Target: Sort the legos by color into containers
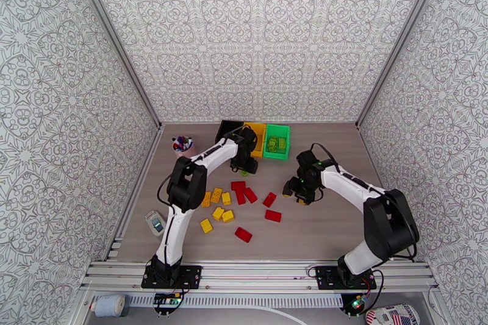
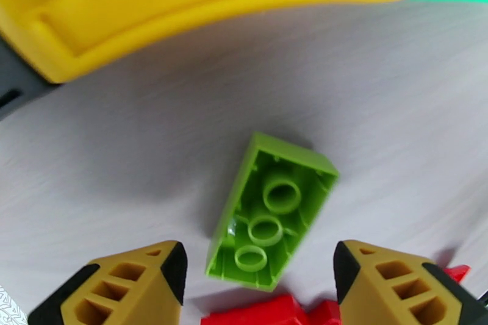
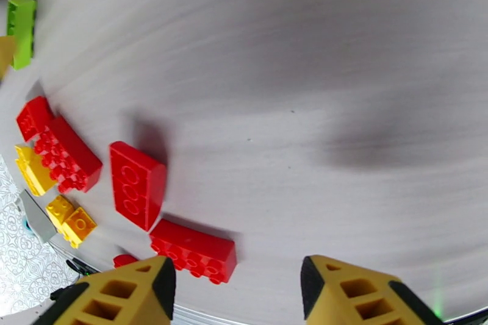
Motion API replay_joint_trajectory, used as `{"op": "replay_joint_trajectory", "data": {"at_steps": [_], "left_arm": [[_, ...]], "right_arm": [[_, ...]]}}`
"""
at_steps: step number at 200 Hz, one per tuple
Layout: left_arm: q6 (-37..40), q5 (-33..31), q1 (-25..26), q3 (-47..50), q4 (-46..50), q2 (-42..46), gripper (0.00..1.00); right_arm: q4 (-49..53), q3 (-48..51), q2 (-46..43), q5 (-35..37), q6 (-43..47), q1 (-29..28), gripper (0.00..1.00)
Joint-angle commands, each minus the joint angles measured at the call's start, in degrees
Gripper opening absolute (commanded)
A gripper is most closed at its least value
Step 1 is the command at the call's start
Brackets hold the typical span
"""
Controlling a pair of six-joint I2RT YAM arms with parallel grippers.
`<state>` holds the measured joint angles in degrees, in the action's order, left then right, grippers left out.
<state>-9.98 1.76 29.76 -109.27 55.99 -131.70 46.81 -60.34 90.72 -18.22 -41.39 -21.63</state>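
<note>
The left gripper is being held wide open over an upturned light green plastic brick on the grey table. The right gripper is likewise being held wide open.

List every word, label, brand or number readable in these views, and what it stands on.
No text can be read.
Small grey device at the left edge of the table: its screen is too small to read.
Stars-and-stripes object in the top view's bottom right corner: pattern only, no legible words.
</note>
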Motion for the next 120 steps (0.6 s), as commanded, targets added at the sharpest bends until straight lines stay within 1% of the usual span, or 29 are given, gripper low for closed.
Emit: {"op": "replay_joint_trajectory", "data": {"at_steps": [1,24,67,89,108,120], "left_arm": [[1.8,-0.3,0.5,0.4,0.7,-1.4,0.66],[1.5,-0.9,0.6,1.5,0.2,-1.3,0.63],[1.8,-1.1,1.0,2.1,0.3,-0.6,0.5],[2.3,-1.2,1.5,3.8,-0.7,1.0,0.4],[2.2,-1.3,1.8,5.1,-1.0,2.7,0.35],[2.0,-1.1,2.0,6.0,-1.2,3.9,0.34]], "right_arm": [[-1.0,0.9,-1.8,1.6,-1.6,-0.5,0.59],[-1.3,1.1,-2.2,1.6,-2.1,-0.5,0.59],[-2.0,0.9,-2.2,1.2,-2.8,-0.5,0.59],[-2.2,-0.1,-1.8,0.9,-2.9,-0.5,0.57],[-2.5,-1.2,-1.0,0.4,-3.1,-0.6,0.57],[-3.0,-1.9,-0.5,-0.3,-3.6,-0.5,0.57]]}}
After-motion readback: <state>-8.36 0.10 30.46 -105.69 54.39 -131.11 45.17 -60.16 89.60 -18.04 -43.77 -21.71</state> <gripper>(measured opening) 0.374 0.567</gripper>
